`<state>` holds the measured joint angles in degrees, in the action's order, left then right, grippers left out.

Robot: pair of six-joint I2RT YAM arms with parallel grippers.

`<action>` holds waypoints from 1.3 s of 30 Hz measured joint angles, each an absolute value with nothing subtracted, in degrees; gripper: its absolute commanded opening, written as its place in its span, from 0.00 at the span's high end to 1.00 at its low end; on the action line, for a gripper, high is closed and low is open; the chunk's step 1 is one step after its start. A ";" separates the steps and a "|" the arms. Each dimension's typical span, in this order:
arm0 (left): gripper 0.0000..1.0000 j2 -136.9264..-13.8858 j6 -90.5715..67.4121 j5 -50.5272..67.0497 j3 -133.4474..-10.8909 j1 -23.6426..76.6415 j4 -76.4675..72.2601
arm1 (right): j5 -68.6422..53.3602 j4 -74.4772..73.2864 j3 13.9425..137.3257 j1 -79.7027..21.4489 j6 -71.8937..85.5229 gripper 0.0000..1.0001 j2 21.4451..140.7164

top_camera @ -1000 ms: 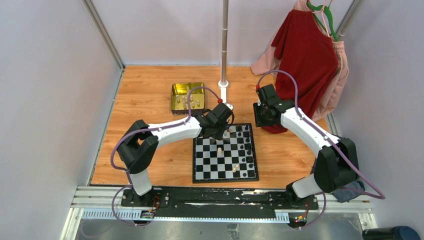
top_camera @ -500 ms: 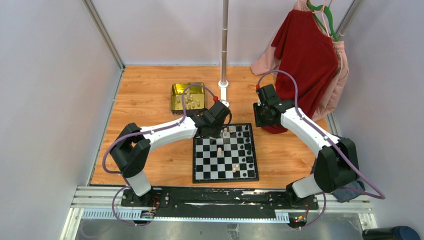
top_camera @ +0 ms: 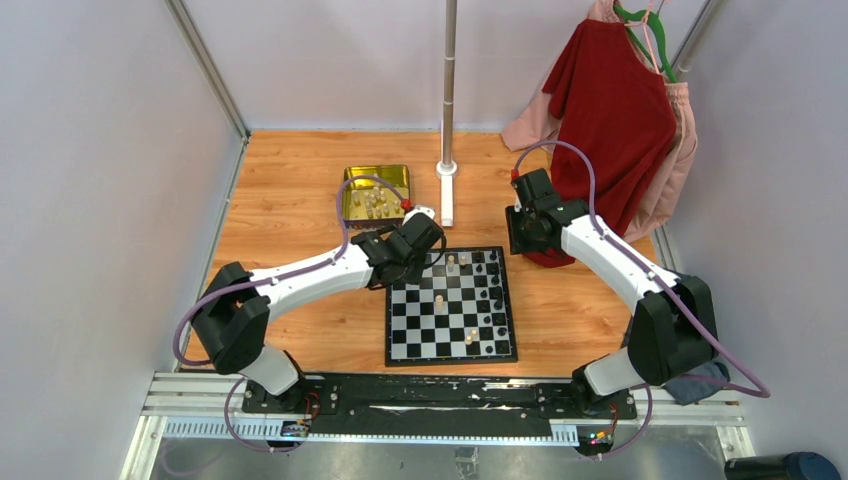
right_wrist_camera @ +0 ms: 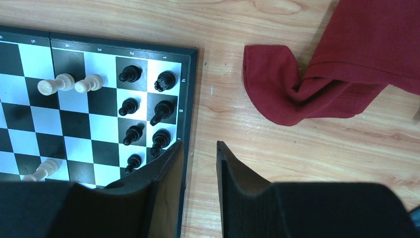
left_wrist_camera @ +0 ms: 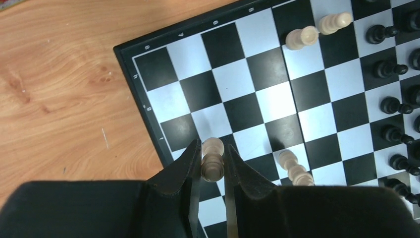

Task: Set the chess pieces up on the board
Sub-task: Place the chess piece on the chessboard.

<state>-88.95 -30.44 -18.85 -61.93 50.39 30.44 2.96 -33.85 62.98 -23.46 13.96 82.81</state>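
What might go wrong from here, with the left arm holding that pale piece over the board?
1. The left gripper pinches the pale piece right at its fingertips; it might tilt or topple on release.
2. A second pale piece stands close beside the fingers; lowering could knock it.
3. The open right gripper hangs at the edge of the board, near the black pieces; a sideways move might brush them.

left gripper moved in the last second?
Yes. The left gripper, jaws shut on a cream piece, slid left along the board's far edge to its far-left corner.
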 measured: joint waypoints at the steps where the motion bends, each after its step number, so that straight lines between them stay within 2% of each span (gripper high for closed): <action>1: 1.00 -88.51 -30.76 -19.14 -61.56 50.39 30.72 | 2.94 -33.85 62.98 -23.46 13.96 0.65 82.83; 39: 1.00 -76.84 -37.47 -19.44 -49.98 50.39 33.34 | 1.52 -32.95 62.33 -23.46 15.44 0.66 84.12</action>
<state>-76.84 -37.47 -19.44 -49.98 50.39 33.34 1.52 -32.95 62.33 -23.46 15.44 84.12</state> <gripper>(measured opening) 0.245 0.342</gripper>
